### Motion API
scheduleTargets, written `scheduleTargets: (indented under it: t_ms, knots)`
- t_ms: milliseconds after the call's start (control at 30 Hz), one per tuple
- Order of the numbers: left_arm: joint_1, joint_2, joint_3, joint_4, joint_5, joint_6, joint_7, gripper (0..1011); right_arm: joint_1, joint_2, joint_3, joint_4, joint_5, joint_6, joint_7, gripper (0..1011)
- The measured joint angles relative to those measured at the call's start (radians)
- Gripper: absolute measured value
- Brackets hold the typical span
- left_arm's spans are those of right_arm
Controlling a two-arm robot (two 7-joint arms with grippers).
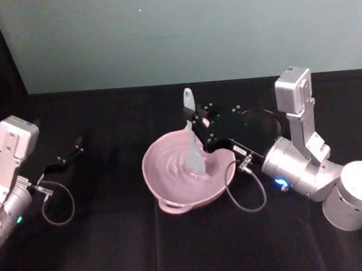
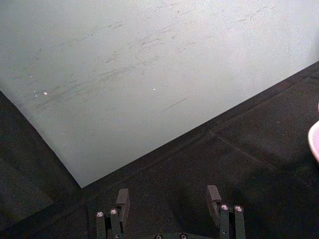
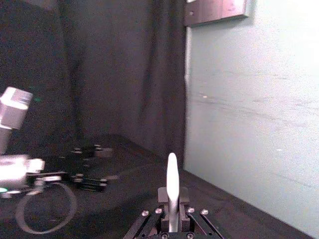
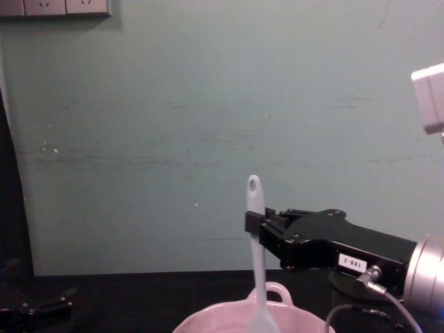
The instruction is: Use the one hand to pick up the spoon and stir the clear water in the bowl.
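The pale pink bowl [image 1: 172, 174] sits mid-table, its loop handle at the near rim. The white translucent spoon [image 1: 192, 137] stands nearly upright in it, blade down in the water, which shows ripples. My right gripper [image 1: 200, 126] reaches in from the right and is shut on the spoon's handle. From the chest view the spoon [image 4: 256, 250] rises out of the bowl [image 4: 236, 318] with the right gripper [image 4: 254, 223] clamped below its holed tip. The spoon's handle [image 3: 172, 191] pokes out between the right gripper [image 3: 172, 211]. My left gripper [image 1: 74, 148] stays far left, open, its fingers [image 2: 122, 201] spread over bare table.
A black cloth covers the table [image 1: 114, 243]. A pale green wall [image 1: 190, 27] runs close behind the table's far edge. Loose cable loops [image 1: 57, 203] [image 1: 246, 190] hang by the left wrist and by the right wrist near the bowl's right rim.
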Motion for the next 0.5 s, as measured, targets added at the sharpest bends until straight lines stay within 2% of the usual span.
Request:
scheduleTargets:
  t_ms: [133, 267, 467, 500]
  knots:
    - [0.000, 0.000, 0.000, 0.000, 0.000, 0.000, 0.000, 1011, -0.024, 0.012, -0.013, -0.048, 0.034, 0.030, 0.022, 119]
    - [0.000, 0.000, 0.000, 0.000, 0.000, 0.000, 0.000, 1011, -0.027, 0.009, -0.036, -0.064, 0.047, 0.042, 0.027, 119]
    - [0.000, 0.000, 0.000, 0.000, 0.000, 0.000, 0.000, 1011, 0.003, -0.022, -0.064, -0.022, 0.033, 0.023, 0.013, 119]
    - [0.000, 0.000, 0.000, 0.000, 0.000, 0.000, 0.000, 1011, 0.017, -0.035, -0.070, 0.004, 0.023, 0.011, 0.002, 119]
